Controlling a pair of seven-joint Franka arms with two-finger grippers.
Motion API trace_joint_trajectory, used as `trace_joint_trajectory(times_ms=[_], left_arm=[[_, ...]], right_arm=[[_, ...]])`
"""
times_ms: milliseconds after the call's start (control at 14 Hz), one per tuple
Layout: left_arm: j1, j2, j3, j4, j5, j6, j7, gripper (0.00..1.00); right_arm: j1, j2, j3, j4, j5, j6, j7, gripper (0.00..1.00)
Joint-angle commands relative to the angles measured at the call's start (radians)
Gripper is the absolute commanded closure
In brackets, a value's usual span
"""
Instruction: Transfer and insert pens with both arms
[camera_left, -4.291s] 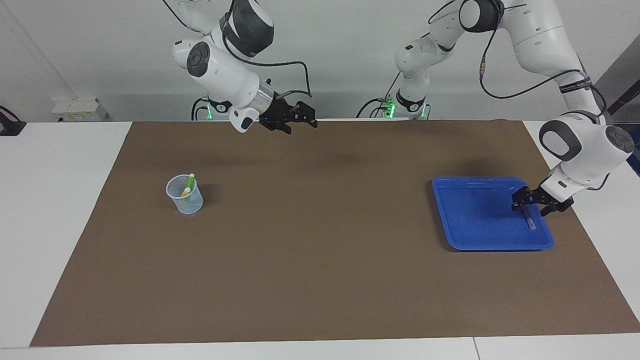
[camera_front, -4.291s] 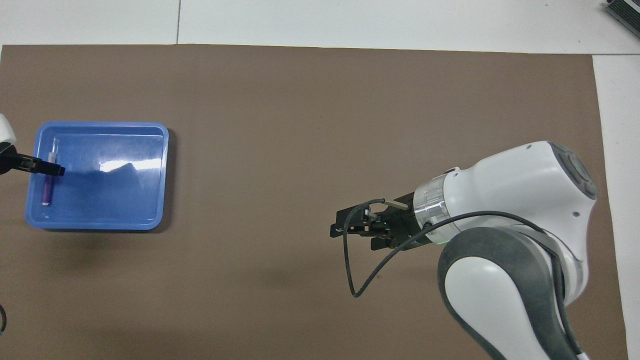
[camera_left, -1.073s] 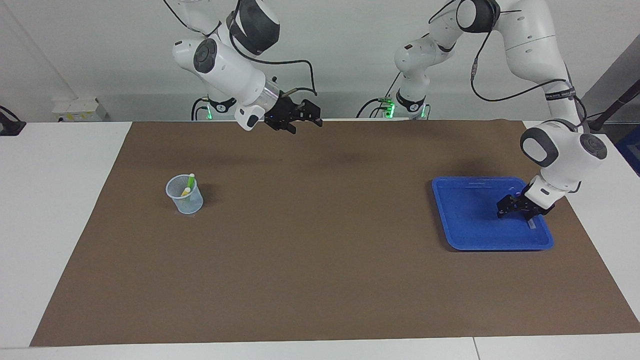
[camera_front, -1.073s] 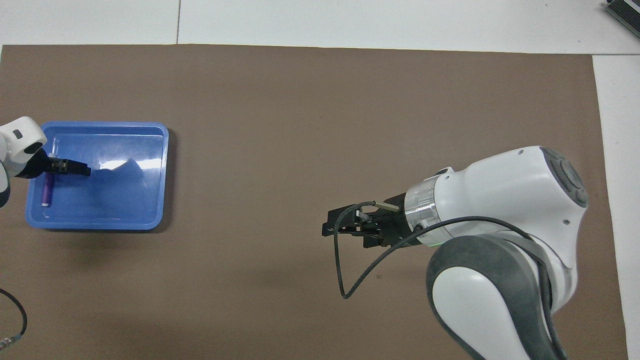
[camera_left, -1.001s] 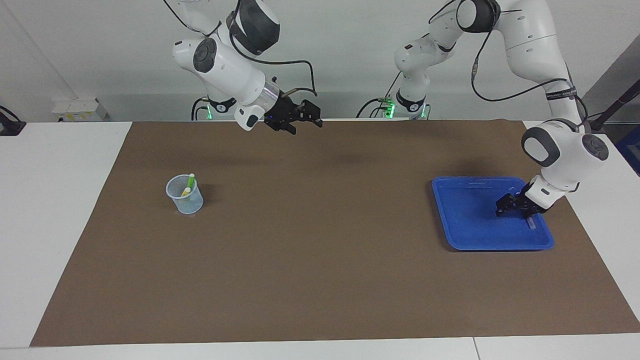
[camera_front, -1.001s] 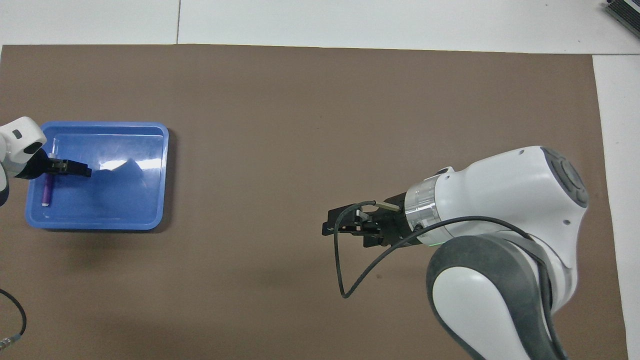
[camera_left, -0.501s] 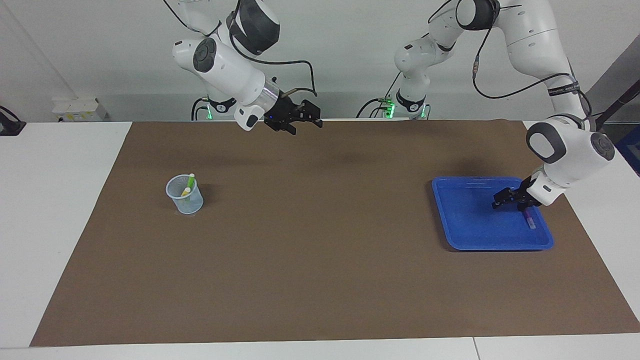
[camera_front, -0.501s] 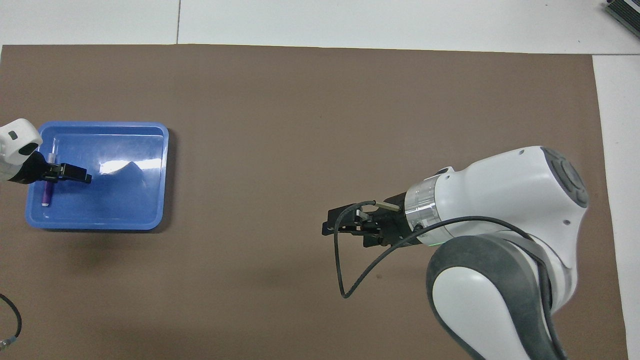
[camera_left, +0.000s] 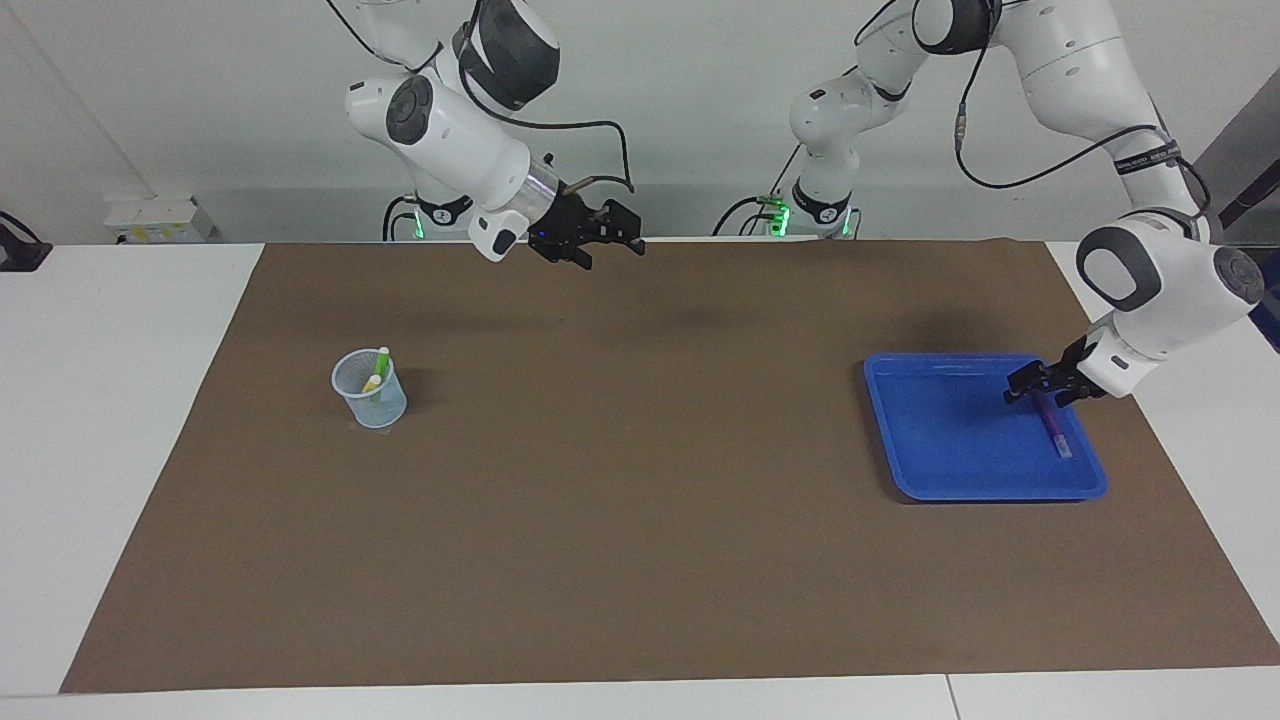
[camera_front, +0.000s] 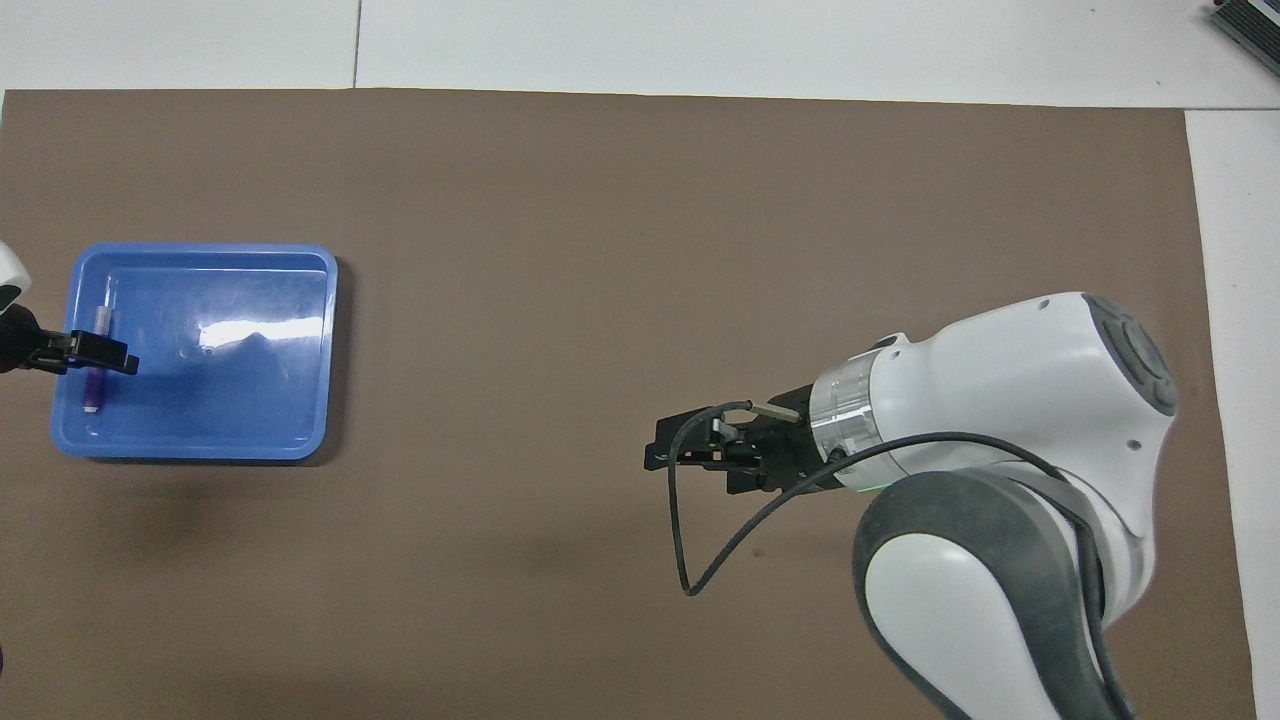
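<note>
A glossy blue plastic tray (camera_left: 940, 440) catches a bright glare far across from a clear, ribbed plastic cup (camera_left: 369, 392), both on a matt brown table covering (camera_left: 640, 560), while the arms' (camera_left: 455, 135) smooth white shells shine softly above matt black grippers.

White table (camera_left: 110, 420), brown mat (camera_left: 640, 520) over it, clear cup (camera_left: 369, 390) and blue tray (camera_left: 940, 440) on mat, apparently flat.

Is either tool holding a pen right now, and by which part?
Nothing is held. Left tool is open over the purple pen in the blue tray; right tool is open and empty.
</note>
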Motion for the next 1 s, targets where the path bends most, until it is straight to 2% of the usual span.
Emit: trace_joint_trajectory(times_ms=[0, 286, 930], left_arm=[[0.009, -0.010, -0.003, -0.022, 0.020, 0.023, 0.003, 0.00], [0.010, -0.016, -0.003, -0.071, 0.020, 0.109, 0.003, 0.00], [0.010, -0.006, -0.004, -0.117, 0.020, 0.204, 0.003, 0.00]], right_arm=[[-0.001, -0.011, 0.006, -0.008, 0.017, 0.018, -0.005, 0.00], [-0.001, -0.010, 0.006, -0.008, 0.017, 0.020, -0.005, 0.00], [-0.001, -0.011, 0.006, -0.008, 0.017, 0.020, -0.005, 0.00]])
